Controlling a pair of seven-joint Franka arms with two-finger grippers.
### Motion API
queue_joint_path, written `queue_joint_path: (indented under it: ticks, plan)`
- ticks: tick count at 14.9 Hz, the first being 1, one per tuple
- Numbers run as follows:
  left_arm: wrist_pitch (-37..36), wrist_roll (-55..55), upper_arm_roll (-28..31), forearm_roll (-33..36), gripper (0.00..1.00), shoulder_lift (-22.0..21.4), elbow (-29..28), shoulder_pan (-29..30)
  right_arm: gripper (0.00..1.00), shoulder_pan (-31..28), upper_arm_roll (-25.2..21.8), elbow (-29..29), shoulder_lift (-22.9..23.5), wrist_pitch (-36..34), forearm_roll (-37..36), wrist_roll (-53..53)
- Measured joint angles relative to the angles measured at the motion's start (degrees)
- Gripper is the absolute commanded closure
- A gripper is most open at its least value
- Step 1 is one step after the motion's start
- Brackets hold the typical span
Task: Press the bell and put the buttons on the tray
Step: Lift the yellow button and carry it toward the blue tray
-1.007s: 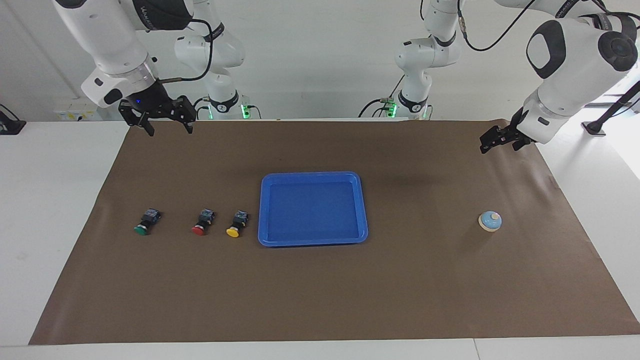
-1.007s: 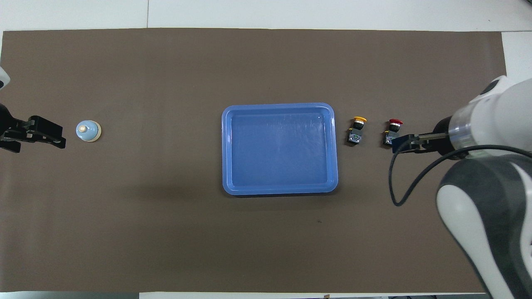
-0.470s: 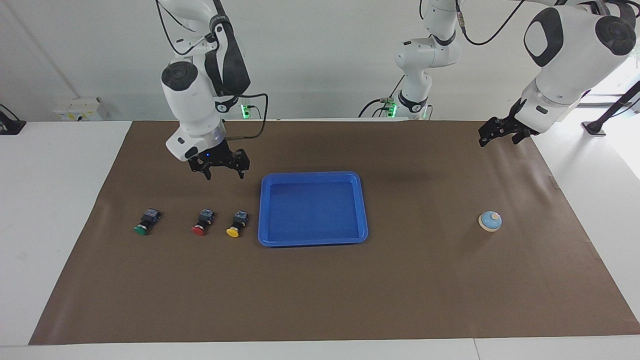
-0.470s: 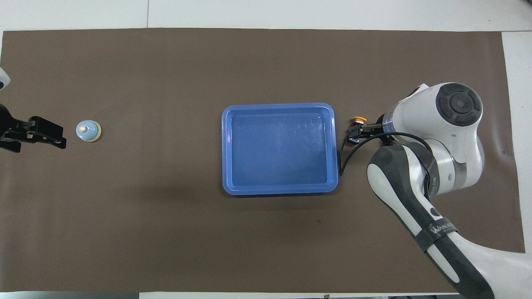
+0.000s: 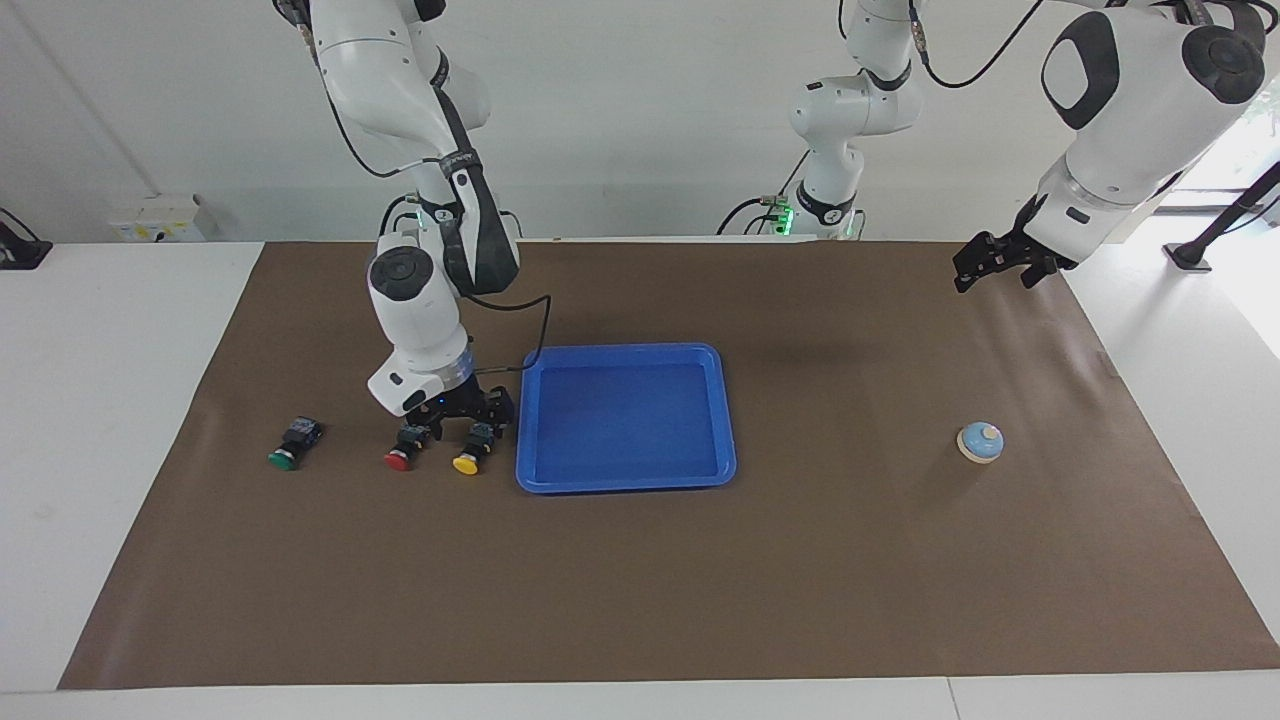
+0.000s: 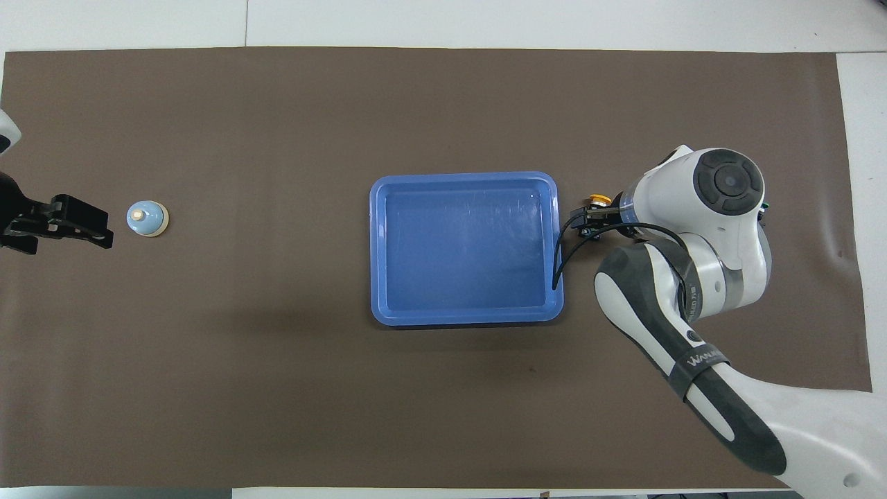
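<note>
Overhead view, right arm strap lettering unreadable

Overhead view: right arm covers the red and green buttons and most of the yellow button; left arm is cut off at the picture's edge, only its gripper showing.
</note>
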Motion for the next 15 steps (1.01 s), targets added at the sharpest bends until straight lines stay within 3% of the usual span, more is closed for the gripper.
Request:
queue_joint_path:
  ticks: [4,6,7,10,15]
  plan:
    - [0.0,0.0,0.1,0.0,0.0,0.0,0.0,0.0,0.05,0.1,0.1,1.1,2.8,2.3,0.0,4.1]
    - [0.1,0.0,0.2,0.0,0.0,-0.1,0.0,0.0,0.12,0.1,0.1,1.1,3.7,2.5,0.0,4.7]
    - [0.2,0.0,0.2,0.0,0.0,-0.2,0.0,0.0,0.25,0.1,0.1,1.1,3.9,2.5,0.0,4.8]
    - [0.2,0.0,0.2,0.0,0.0,-1.1,0.0,0.0,1.0,0.1,0.1,1.1,4.0,2.4,0.0,4.8]
    - [0.2,0.0,0.2,0.0,0.0,-1.4,0.0,0.1,1.0,0.1,0.1,1.4,3.8,-0.1,-0.2,4.7]
